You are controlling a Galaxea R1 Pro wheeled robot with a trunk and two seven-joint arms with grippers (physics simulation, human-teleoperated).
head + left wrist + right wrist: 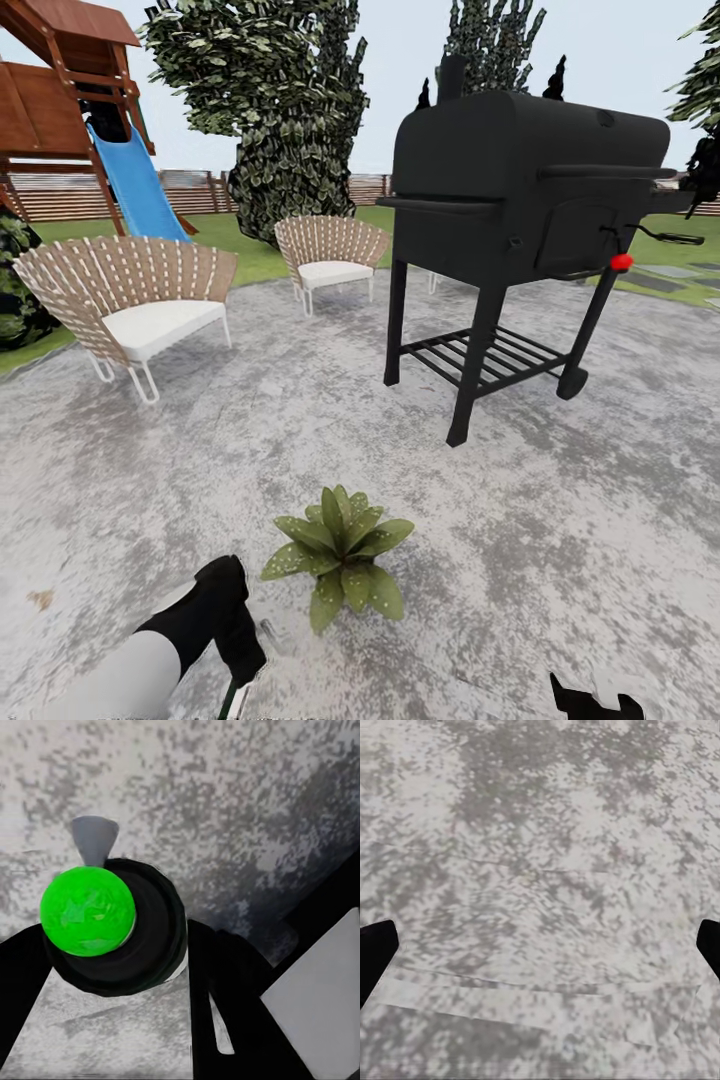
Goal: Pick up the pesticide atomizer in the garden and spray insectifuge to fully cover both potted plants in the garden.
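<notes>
A potted plant (340, 560), a low rosette of broad green leaves, stands on the grey stone patio (560, 560) just ahead of me. My left gripper (235, 640) hangs low beside it, to its left. In the left wrist view the left gripper (120, 967) is shut on the pesticide atomizer (86, 911), a dark bottle with a bright green top and a pale nozzle pointing at the paving. My right gripper (595, 705) sits at the lower right edge; in the right wrist view the right gripper (540, 952) is open over bare stone.
A black grill (520, 200) on legs stands ahead to the right. Two wicker chairs (135, 295) (330, 255) sit at the left and centre back. Beyond them are a wooden play set with a blue slide (135, 180), a leafy tree (290, 130) and a slatted fence (60, 195).
</notes>
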